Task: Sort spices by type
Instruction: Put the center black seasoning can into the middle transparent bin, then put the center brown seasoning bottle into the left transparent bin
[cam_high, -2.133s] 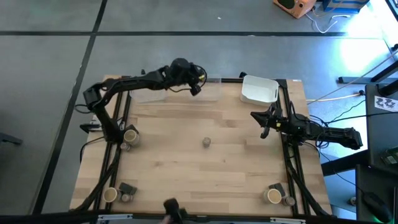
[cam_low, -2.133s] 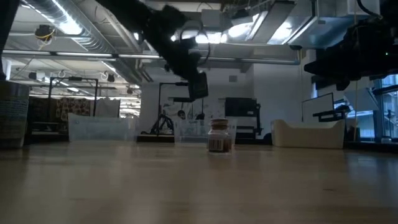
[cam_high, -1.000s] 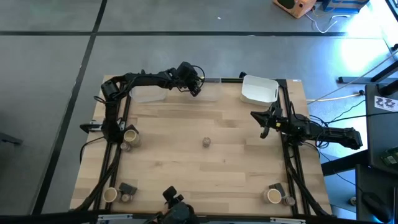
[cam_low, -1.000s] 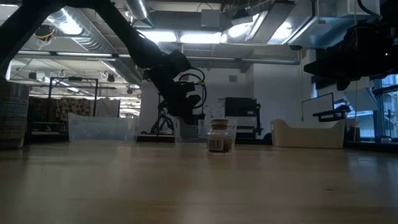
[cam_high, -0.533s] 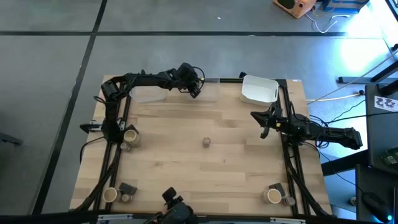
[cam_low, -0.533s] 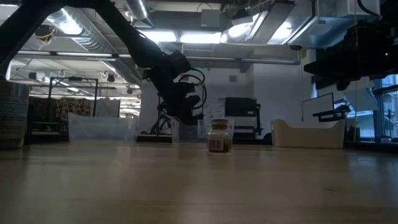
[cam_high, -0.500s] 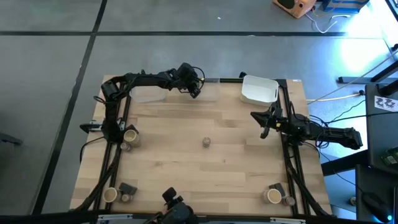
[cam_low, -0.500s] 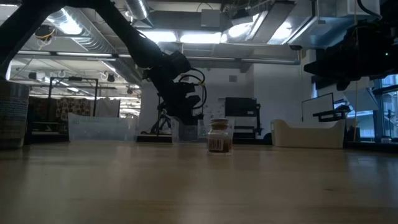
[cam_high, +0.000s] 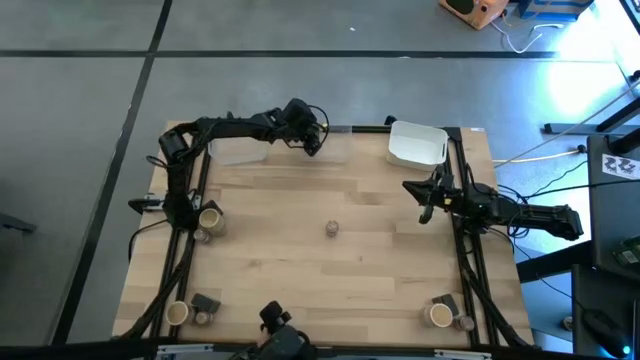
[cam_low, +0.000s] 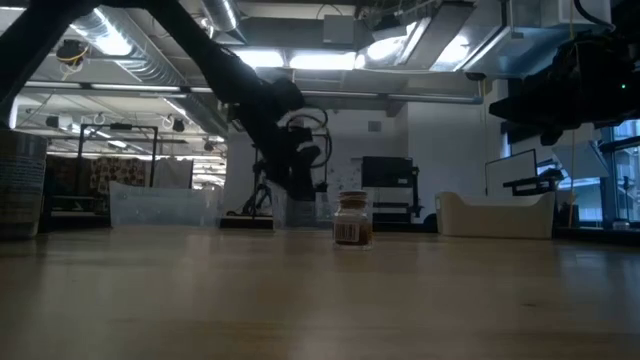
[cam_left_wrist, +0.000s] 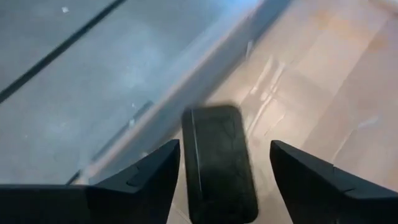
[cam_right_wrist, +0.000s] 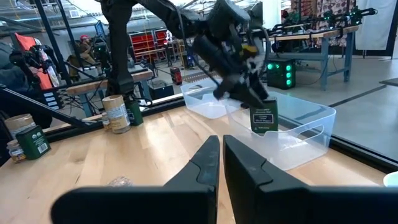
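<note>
**Two pincers: left one spread over a block, right one closed**

High view: the left pincer (cam_high: 313, 143) is stretched out to the worktop's (cam_high: 300, 270) back edge, over a clear tub (cam_high: 338, 150); its fingers cannot be made out here. The right pincer (cam_high: 425, 205) hangs at the right side, near the white tub (cam_high: 417, 145). One jar (cam_high: 332, 229) stands alone mid-worktop. Since two seconds ago the left arm's elbow has pulled back toward the far edge; the right arm and the jar have not moved.

Low view: the left pincer (cam_low: 300, 178) is down at tub height behind the jar (cam_low: 351, 220), which is brownish with a pale lid. Two seconds ago it hung clearly higher.

Left wrist view: the left pincer (cam_left_wrist: 224, 149) has its fingers (cam_left_wrist: 140, 180) well apart. A dark grey block (cam_left_wrist: 217, 165) with rounded corners sits between them, with a gap on each side, touching neither, over the clear tub's floor (cam_left_wrist: 280, 81).

Right wrist view: the right pincer (cam_right_wrist: 221, 168) has its fingers pressed together, holding nothing. Farther off, the block (cam_right_wrist: 264, 118), dark with a pale label, is upright just under the left pincer (cam_right_wrist: 249, 90), inside the clear tub (cam_right_wrist: 298, 134).
</note>
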